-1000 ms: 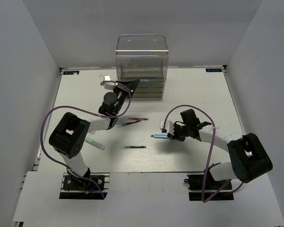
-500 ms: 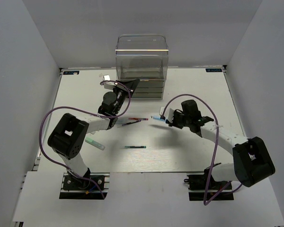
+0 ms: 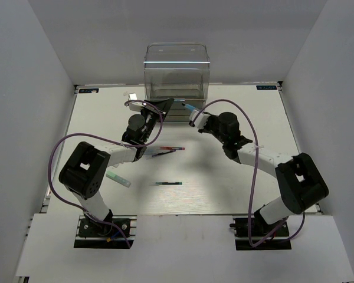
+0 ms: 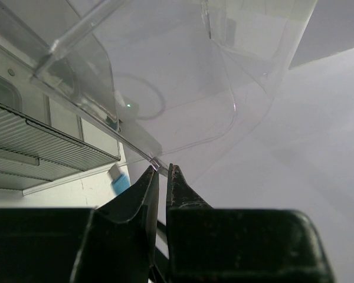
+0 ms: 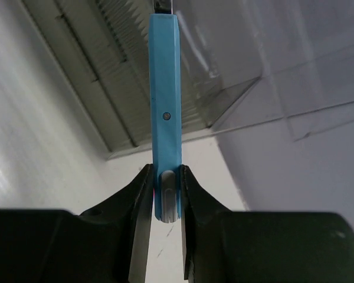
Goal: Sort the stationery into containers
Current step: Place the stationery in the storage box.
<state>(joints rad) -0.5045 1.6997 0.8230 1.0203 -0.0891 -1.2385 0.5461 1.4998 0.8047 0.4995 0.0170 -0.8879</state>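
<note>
Light blue marker [image 5: 165, 112] clamped in right gripper [image 5: 166, 177], tip aimed at front of clear drawer box [image 3: 177, 71]. Alongside, left gripper [image 4: 162, 172] pinches what looks like edge of raised clear lid. Step in hand: depositing. Next move: carry tip into box under raised lid, then release.

The right gripper [image 5: 165, 177] shows as two dark fingers rising from the bottom edge, clamped on the lower end of a light blue stick [image 5: 165, 100]. The stick stands straight up the middle of the frame, a small dark dot halfway along it and a dark tip at the top edge. Behind it is the clear drawer box [image 5: 121, 65], with ribbed greyish drawer edges and transparent walls, on a white surface [image 5: 23, 147]
</note>
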